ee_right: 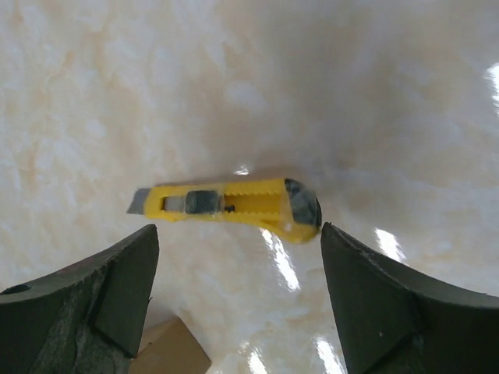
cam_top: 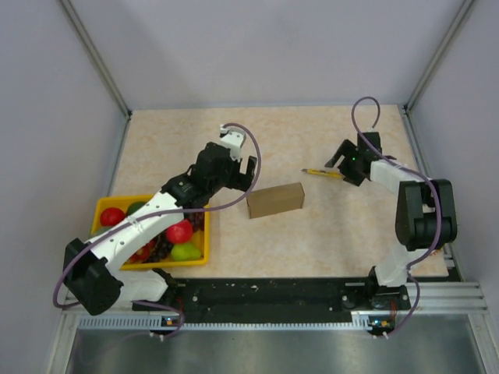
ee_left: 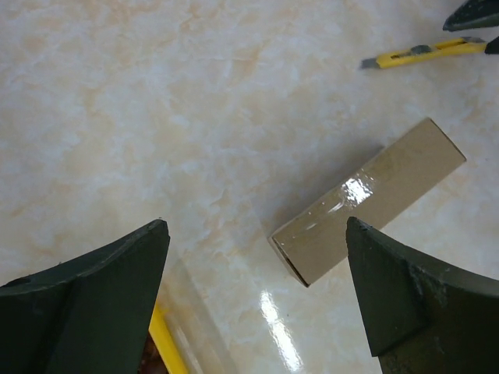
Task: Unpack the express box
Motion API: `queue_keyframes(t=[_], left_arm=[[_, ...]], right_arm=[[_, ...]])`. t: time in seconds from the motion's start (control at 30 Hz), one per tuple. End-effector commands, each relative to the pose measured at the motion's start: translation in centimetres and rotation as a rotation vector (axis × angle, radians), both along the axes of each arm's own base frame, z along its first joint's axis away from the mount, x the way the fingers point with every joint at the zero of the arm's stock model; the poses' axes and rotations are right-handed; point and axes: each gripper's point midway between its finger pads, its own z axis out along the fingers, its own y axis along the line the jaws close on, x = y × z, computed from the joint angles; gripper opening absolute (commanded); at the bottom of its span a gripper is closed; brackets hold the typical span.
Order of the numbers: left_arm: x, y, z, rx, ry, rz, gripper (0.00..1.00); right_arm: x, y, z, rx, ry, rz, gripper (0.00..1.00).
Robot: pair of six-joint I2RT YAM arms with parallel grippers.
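From above, a yellow plastic tray (cam_top: 109, 202) behind the left tool (cam_top: 240, 165) held red and green fruit (cam_top: 179, 231). The flat brown cardboard express box (cam_top: 275, 200) lay just ahead of that tool. Only the left wrist showed clear tape (ee_left: 351, 191) on the box, and the tool wide open, empty. On the right wrist, the right tool (ee_right: 238, 227) gaped empty, a yellow plastic utility knife (ee_right: 226, 204) just ahead.

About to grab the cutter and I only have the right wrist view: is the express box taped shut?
Observer: The left wrist view shows glossy clear tape across the top of the express box and down one end.
Operator: Where is the left gripper?
Observer: The left gripper hangs open above the table, beside the box and not touching it.
Operator: Anything else over there?
Observer: A yellow fruit tray, filled, sits at the far left, apart from the box.
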Motion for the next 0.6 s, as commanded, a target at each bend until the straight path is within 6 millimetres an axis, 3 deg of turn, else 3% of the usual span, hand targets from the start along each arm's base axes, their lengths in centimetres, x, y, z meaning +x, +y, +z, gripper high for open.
queue_keyframes(t=[0.0, 0.1, 0.17, 0.3, 0.4, 0.43, 0.5, 0.57], left_arm=[[-1.9, -1.9, 0.7, -0.097, 0.029, -0.113, 0.98], [-3.1, -2.9, 0.1, -0.123, 0.071, -0.183, 0.97], [-4.5, -4.1, 0.1, -0.158, 0.101, -0.278, 0.96], [-9.0, -6.7, -1.5, -0.23, 0.201, -0.531, 0.89], [-11.0, -7.8, -3.0, -0.252, 0.261, -0.612, 0.76], [-11.3, -8.1, -3.7, -0.249, 0.279, -0.619, 0.72], [-12.1, -9.1, -4.1, -0.244, 0.278, -0.645, 0.63], [-12.3, -9.8, -5.2, -0.207, 0.284, -0.646, 0.61]], right_arm=[[-1.1, -4.7, 4.2, -0.19, -0.019, -0.15, 0.82], [-2.3, -5.6, 6.0, -0.21, -0.034, -0.194, 0.83], [-3.3, -4.5, 7.0, -0.152, -0.034, -0.185, 0.84], [-4.0, 2.1, 10.7, -0.015, -0.176, 0.026, 0.83], [-3.9, 7.4, 12.3, 0.003, -0.227, 0.237, 0.74], [-3.6, 8.4, 11.2, -0.012, -0.206, 0.286, 0.67], [-3.3, 11.3, 11.7, -0.005, -0.223, 0.375, 0.61], [-2.7, 12.8, 10.1, -0.019, -0.194, 0.42, 0.55]])
